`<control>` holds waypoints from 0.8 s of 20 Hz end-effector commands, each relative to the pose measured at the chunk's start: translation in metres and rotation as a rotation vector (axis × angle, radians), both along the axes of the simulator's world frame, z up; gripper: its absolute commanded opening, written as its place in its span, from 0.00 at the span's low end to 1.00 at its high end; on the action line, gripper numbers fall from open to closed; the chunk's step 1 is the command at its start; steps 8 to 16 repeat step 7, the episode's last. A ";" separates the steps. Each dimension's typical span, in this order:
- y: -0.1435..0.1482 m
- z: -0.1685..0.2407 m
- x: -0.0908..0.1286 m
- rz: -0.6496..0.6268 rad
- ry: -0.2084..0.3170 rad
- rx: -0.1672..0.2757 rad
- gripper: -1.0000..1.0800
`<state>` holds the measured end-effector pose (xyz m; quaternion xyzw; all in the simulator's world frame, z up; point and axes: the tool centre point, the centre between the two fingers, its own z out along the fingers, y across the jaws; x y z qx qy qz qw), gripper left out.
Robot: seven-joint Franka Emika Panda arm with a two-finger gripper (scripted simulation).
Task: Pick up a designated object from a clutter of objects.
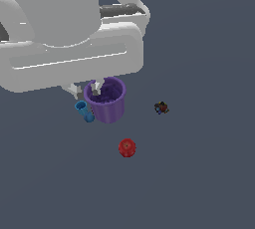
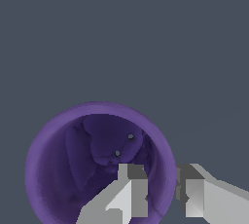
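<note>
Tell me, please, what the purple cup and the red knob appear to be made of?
The purple cup looks like matte moulded plastic: uniform colour, ribbed wall, no sharp glints. The red knob seems glossier plastic, with a small highlight. Both are simulator renders, so this is a guess.

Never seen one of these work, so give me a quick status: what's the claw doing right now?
Tool open, straddling the purple cup's rim: one finger inside, one outside. Cup not yet gripped. Blue tube lies against the cup's side; red knob sits apart.

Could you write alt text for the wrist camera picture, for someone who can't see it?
Looking down into a hollow purple cup on a plain grey floor. The robot's gripper straddles the cup's rim, one grey finger inside and one outside.
</note>
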<state>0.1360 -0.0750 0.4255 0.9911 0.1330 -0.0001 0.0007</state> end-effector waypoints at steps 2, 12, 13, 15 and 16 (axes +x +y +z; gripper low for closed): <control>-0.003 0.008 0.000 0.001 -0.001 0.000 0.00; -0.005 0.011 0.001 0.001 -0.001 0.000 0.00; -0.005 0.011 0.001 0.001 -0.001 0.000 0.00; -0.005 0.011 0.001 0.001 -0.001 0.000 0.00; -0.005 0.011 0.001 0.001 -0.001 0.000 0.00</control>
